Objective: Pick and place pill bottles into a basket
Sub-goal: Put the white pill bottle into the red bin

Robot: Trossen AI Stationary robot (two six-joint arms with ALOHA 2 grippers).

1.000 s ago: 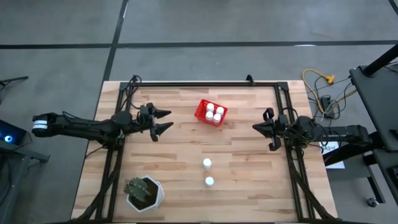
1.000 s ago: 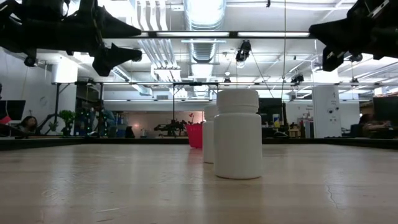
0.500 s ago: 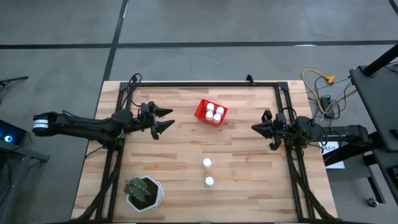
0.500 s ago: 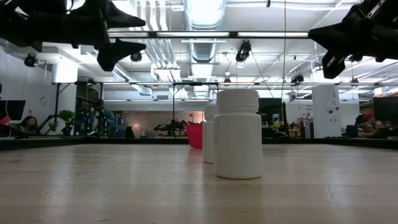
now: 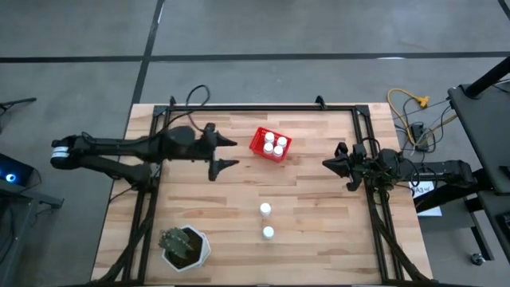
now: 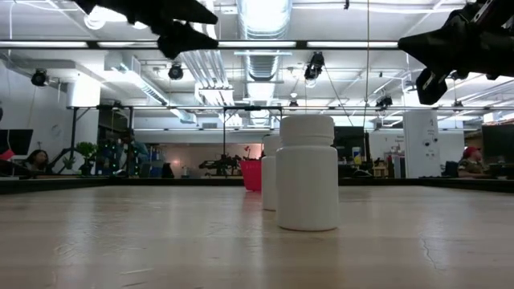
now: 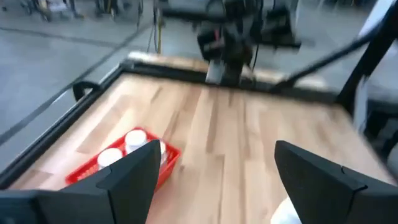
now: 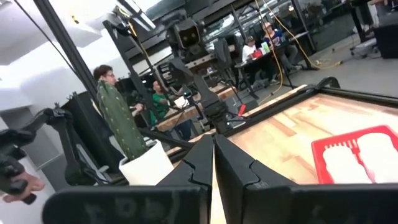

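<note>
The red basket stands at the far middle of the table with several white pill bottles upright in it. Two more pill bottles stand on their bases on the bare wood nearer the front; the low view shows them one behind the other. My left gripper hangs open above the table, just left of the basket, pointing toward the table's right. In the left wrist view the basket lies ahead beside one finger. My right gripper is shut, raised at the right side, with nothing in it.
A white pot with a cactus stands at the near left corner. A black frame runs along the table's edges. Bare wood lies between the basket and the two loose bottles. People sit in the room behind.
My left gripper has risen and gone toward the table's right, closer to the basket, tipping down from about level; its fingers have stayed open. The bottles and the basket have not moved.
</note>
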